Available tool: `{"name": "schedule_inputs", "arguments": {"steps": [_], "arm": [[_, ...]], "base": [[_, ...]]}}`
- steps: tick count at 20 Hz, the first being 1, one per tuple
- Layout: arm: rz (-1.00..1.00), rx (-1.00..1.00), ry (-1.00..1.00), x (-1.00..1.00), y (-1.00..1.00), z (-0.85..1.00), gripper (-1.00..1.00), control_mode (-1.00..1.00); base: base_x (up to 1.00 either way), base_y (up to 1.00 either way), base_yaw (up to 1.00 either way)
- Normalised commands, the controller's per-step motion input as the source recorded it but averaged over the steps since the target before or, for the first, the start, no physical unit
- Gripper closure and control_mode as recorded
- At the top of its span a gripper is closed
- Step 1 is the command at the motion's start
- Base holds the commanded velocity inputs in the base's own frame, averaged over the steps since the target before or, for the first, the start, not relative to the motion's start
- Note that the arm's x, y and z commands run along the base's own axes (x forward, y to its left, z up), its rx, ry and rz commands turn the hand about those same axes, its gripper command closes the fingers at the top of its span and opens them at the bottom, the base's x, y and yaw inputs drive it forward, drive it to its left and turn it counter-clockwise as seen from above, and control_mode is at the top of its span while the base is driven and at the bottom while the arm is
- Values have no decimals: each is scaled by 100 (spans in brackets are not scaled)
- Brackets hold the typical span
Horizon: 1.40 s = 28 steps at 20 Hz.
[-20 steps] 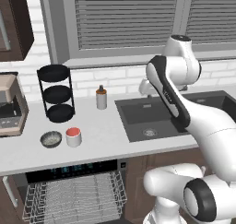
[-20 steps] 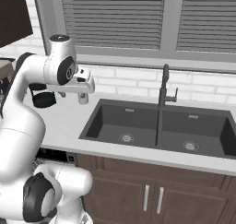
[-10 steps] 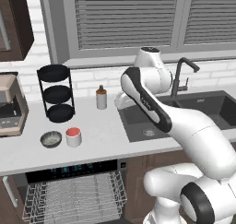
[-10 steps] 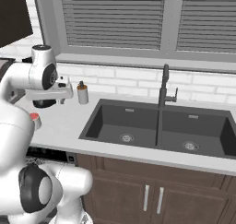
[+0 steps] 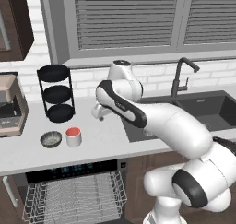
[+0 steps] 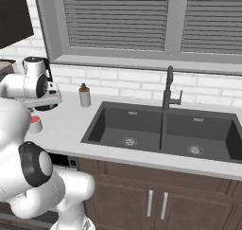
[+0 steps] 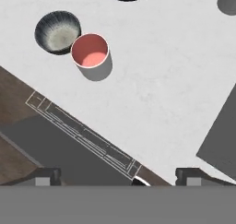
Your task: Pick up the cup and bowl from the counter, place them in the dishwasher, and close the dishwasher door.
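The white cup [image 5: 73,136] with its red inside stands on the light counter [image 5: 106,138], touching or nearly touching the grey speckled bowl [image 5: 50,138] on its left. My gripper [image 5: 98,112] hangs above the counter, to the right of and behind the cup, and holds nothing. In the hand view the cup [image 7: 91,51] and bowl [image 7: 57,32] lie at the upper left, well away from the open gripper [image 7: 120,177]. The dishwasher [image 5: 69,170] below stands open with its white wire rack [image 5: 76,195] pulled out. The arm half hides the cup [image 6: 35,124] in the right base view.
A black tiered rack [image 5: 56,93] stands behind the cup and bowl, with a coffee machine [image 5: 9,105] at the far left. A bottle [image 6: 84,95] sits near the wall. The dark double sink [image 6: 160,129] and its faucet [image 6: 168,87] lie to the right.
The arm has swung left from over the sink to above the counter near the cup and bowl. The jaws have spread a little wider.
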Motion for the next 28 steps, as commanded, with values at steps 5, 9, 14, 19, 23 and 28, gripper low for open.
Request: {"name": "schedule_inputs", "arguments": {"steps": [5,9,14,19,23,28], "arm": [[0,0,-5,39,37,-14,-100,-100],[-1,0,-3,14,50,-39,-100,-100],[0,-1,0,24,43,-46,-100,-100],[0,0,0,32,19,-34,-100,-100],[0,0,0,37,9,-22,-100,-100],[0,0,0,16,14,-19,-100,-100]], "base": [[0,0,0],[0,0,0],[0,0,0],[0,0,0],[0,0,0],[0,0,0]]}}
